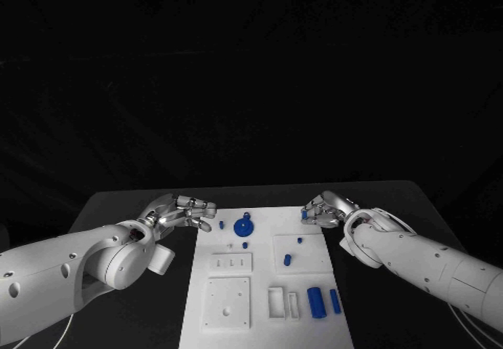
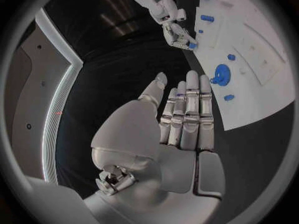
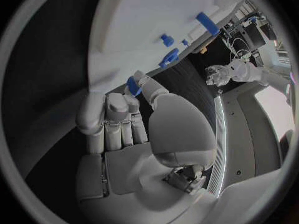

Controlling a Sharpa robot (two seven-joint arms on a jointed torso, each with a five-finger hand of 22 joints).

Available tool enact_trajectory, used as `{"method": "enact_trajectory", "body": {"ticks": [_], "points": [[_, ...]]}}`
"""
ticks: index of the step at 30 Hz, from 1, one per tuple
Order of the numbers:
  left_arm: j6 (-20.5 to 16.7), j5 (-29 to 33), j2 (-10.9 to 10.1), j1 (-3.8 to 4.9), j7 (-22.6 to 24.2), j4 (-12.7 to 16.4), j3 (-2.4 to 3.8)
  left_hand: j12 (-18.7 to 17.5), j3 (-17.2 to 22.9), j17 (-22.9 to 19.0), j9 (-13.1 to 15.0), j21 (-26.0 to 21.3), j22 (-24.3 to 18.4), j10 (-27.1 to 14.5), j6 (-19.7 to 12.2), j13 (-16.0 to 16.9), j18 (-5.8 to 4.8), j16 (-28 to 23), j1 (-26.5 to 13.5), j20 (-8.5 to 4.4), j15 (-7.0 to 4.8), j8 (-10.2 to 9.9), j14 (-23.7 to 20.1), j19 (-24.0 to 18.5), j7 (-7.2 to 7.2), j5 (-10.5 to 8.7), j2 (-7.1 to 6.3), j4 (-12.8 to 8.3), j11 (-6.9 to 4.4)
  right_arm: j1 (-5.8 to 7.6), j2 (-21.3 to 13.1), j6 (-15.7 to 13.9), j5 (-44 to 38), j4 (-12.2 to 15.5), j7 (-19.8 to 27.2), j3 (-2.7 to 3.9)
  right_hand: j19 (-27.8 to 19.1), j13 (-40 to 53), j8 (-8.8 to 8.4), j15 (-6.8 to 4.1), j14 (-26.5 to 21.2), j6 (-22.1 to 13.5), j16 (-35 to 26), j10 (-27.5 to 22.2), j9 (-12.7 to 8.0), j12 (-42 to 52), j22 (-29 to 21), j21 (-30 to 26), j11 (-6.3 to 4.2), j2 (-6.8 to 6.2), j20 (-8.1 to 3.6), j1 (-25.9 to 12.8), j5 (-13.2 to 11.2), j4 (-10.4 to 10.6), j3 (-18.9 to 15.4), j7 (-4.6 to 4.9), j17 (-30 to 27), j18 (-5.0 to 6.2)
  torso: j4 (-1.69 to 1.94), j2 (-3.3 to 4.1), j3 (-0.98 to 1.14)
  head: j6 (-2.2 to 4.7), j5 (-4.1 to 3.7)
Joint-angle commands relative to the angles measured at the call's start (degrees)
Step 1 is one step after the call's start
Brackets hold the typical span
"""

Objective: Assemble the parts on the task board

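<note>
- The task board [image 1: 262, 280] runs up the lower middle of the head view, and most of the work looks undone. Nearest the bottom edge, two blue cylinders [image 1: 315, 300] lie side by side at its lower right, just beside a pair of white slots [image 1: 283, 302].
- Further up, a short blue peg [image 1: 287, 258] sits on a raised white square [image 1: 302, 254], and a blue round part with a loop [image 1: 243, 228] lies near the board's top left, with smaller blue bits close by.
- Right hand [image 1: 323, 209], right of centre in the head view at the board's top right corner: fingers curled in. In the right wrist view a small blue part [image 3: 133, 85] sits between a fingertip and the thumb — it looks pinched, so I judge this hand is carrying the step.
- The step in hand, as I read it, is a pickup of that small part from the board's far edge. Next comes a lift, then a carry to its matching seat; which seat I cannot tell.
- Left hand [image 1: 184, 211], left of centre beside the board's top left corner, holds nothing. The left wrist view shows its fingers [image 2: 190, 109] straight and close together, thumb apart — a waiting pose, near the round part but not touching it.
</note>
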Motion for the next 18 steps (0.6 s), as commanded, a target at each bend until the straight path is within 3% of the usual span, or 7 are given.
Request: {"method": "enact_trajectory", "body": {"ticks": [1,3,5,7,9,14,18], "points": [[2.38,-2.53,1.00,0.89,-6.43,-1.01,0.11,0.27,-0.57,3.15,0.01,2.53,1.46,4.01,0.89,0.21,-1.22,5.97,-0.90,-1.47,-1.59,0.08,2.56,2.35,-0.56,-0.46,-0.16,1.39,-1.49,0.97,-0.49,1.14,-1.88,3.25,-3.41,0.10,1.51,0.03,0.26,-0.31,-0.09,1.16,-0.19,0.16,0.37,-0.12,7.96,-0.03,-0.39,-0.02,-0.53,-0.34,-0.12,-0.15,0.31,-0.37,0.12,-0.73,-0.57,-0.56,0.13,0.23,0.50],[2.95,-3.28,1.55,1.27,-8.05,-1.70,0.12,0.37,-0.85,5.52,0.00,4.38,2.55,6.44,1.22,0.32,-1.36,9.81,-1.20,-2.45,-2.60,0.08,4.07,3.81,-0.91,-0.55,-0.18,1.99,-2.32,1.38,-0.64,1.86,-2.55,4.49,-4.29,0.11,1.52,0.06,0.27,-0.30,-0.09,1.15,-0.18,0.17,0.37,-0.10,7.97,0.01,-0.39,-0.08,-0.52,-0.31,0.01,-0.22,0.39,-0.34,0.14,-0.73,-0.71,-0.74,0.14,0.26,0.60],[4.18,-5.15,2.81,2.08,-11.47,-3.12,0.12,0.50,-1.74,12.21,-0.02,9.21,5.78,10.72,1.86,0.60,-1.98,19.95,-2.09,-4.41,-4.24,-0.06,3.77,5.36,-1.48,-0.53,-0.43,3.70,-3.57,2.18,-0.84,3.42,-4.01,7.01,-6.22,0.13,1.52,0.10,0.27,-0.30,-0.10,1.19,-0.22,0.21,0.37,-0.06,7.95,-0.06,-0.37,-0.19,-0.52,-0.41,-0.19,-0.23,0.42,-0.36,0.12,-0.71,-0.93,-1.13,0.06,0.39,0.79],[5.03,-6.42,3.81,2.64,-13.97,-4.08,0.12,0.40,-2.44,17.24,0.12,12.89,8.65,11.95,2.54,0.72,-2.16,27.49,-2.43,-5.10,-4.72,0.06,0.49,4.31,-1.71,-0.62,-0.64,5.17,-3.89,2.67,-0.84,4.49,-5.17,8.82,-7.70,0.13,1.51,0.06,0.26,-0.30,-0.11,1.11,-0.24,0.15,0.35,-0.14,7.95,-0.09,-0.37,-0.21,-0.51,-0.37,-0.31,-0.26,0.53,-0.34,0.11,-0.71,-1.13,-1.47,0.01,0.29,1.11],[5.51,-7.59,4.97,3.17,-16.54,-4.94,0.12,0.99,-2.74,19.51,0.12,15.68,10.78,13.33,2.36,1.16,-1.86,31.88,-2.41,-5.49,-5.07,0.00,0.15,3.92,-1.94,-0.45,-0.64,6.28,-4.50,3.04,-0.72,5.31,-6.37,10.68,-9.44,0.13,1.50,0.05,0.26,-0.31,-0.12,1.14,-0.30,0.14,0.35,-0.16,7.94,-0.14,-0.34,-0.30,-0.51,-0.42,-0.46,-0.25,0.54,-0.36,0.08,-0.70,-1.30,-1.88,-0.10,0.18,1.52],[5.25,-9.09,7.69,4.00,-21.42,-6.51,0.09,5.53,-3.51,22.44,0.12,22.29,15.83,14.59,1.77,3.93,-1.01,39.68,-2.82,-6.55,-6.18,0.06,1.22,3.61,-2.01,-0.76,-1.07,8.50,-5.31,3.45,0.22,6.24,-8.53,14.09,-13.04,0.11,1.51,0.03,0.26,-0.32,-0.10,1.20,-0.30,0.17,0.34,-0.19,7.93,-0.18,-0.36,-0.40,-0.51,-0.39,-0.73,-0.25,0.64,-0.38,0.10,-0.69,-1.44,-2.50,-0.19,-0.22,2.23],[4.73,-9.70,9.56,4.24,-24.21,-7.39,0.03,9.30,-4.05,23.53,0.16,24.90,17.85,14.69,1.81,6.11,-0.68,42.65,-3.94,-6.98,-6.74,0.05,2.20,3.89,-2.28,-1.69,-1.82,9.70,-5.80,3.56,1.47,6.57,-9.59,15.77,-15.31,0.00,1.52,0.02,0.27,-0.32,-0.09,1.23,-0.34,0.18,0.34,-0.23,7.92,-0.22,-0.37,-0.48,-0.52,-0.41,-0.26,-0.30,0.90,-0.36,0.09,-0.69,-1.51,-2.73,-0.24,-0.40,2.61]]}}
